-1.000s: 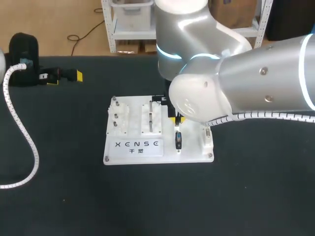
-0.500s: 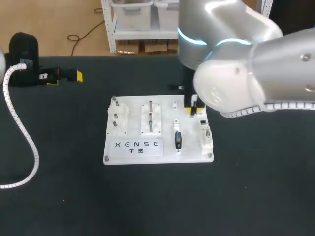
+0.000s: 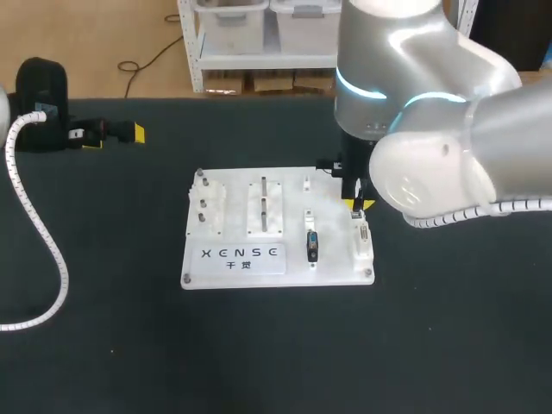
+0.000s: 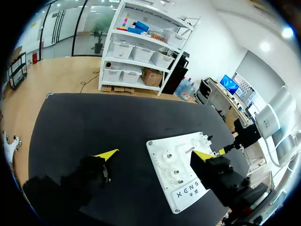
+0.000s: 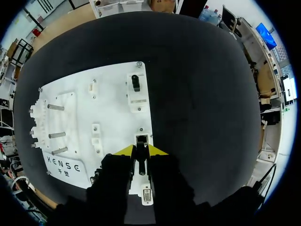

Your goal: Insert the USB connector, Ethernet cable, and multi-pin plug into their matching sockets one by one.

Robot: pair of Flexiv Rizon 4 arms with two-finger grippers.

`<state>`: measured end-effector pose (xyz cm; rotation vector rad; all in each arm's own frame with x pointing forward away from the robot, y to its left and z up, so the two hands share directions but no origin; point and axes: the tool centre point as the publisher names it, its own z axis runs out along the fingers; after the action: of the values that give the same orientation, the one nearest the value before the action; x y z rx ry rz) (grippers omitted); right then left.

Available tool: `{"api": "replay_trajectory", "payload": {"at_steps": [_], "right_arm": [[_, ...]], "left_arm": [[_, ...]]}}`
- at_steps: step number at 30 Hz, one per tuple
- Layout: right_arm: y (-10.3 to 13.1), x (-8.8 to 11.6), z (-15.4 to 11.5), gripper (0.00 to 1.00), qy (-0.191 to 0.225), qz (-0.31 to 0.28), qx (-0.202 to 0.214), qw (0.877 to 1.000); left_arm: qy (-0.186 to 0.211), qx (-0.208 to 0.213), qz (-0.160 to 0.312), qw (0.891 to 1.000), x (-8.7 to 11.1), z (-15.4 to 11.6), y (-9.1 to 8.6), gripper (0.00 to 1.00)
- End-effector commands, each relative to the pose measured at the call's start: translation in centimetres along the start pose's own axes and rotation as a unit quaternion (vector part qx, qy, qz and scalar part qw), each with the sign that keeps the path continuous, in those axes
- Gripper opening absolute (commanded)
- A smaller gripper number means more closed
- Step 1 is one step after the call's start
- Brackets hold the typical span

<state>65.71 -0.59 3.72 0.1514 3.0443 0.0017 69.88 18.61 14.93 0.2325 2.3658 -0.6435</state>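
Rightward the right gripper point(image 3: 358, 205) has gone, from the middle of the white board point(image 3: 332, 259) to its 3 o'clock edge. It hangs over the Ethernet socket point(image 5: 141, 139), which lies just ahead of it; I cannot tell if it pinches something. The left gripper point(image 4: 155, 154) is spread wide, at 10 o'clock from the board.

Only print I can spot is on the white board point(image 3: 332, 181). A clear nameplate point(image 3: 243, 254) at its near-left corner carries one line of dark capital letters, with two smaller characters underneath. There might also be a tiny printed sticker point(image 5: 146, 194) at the board's near-right edge, but it's too small to read.
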Motion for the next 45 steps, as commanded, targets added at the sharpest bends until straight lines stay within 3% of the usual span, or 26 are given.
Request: {"api": "replay_trajectory", "payload": {"at_steps": [1, 15, 35, 45], "right_arm": [[-0.1, -0.1, 0.4, 0.00, -0.005, 0.001, -0.001, 1.000], [-0.6, -0.8, 1.1, 0.00, -0.006, -0.008, 0.005, 1.000], [-0.3, 0.1, 1.3, 0.00, 0.006, -0.018, 0.006, 1.000], [-0.5, -0.4, 4.2, 0.00, 0.019, -0.013, 0.030, 0.999]], "left_arm": [[0.003, -0.003, -0.001, 1.000, -0.1, 0.0, -0.1, 1.00], [0.003, -0.003, -0.001, 1.000, -0.1, 0.0, -0.1, 1.00], [0.003, -0.003, -0.001, 1.000, -0.1, 0.0, -0.1, 1.00], [0.003, -0.003, -0.001, 1.000, -0.1, 0.0, -0.1, 1.00]]}}
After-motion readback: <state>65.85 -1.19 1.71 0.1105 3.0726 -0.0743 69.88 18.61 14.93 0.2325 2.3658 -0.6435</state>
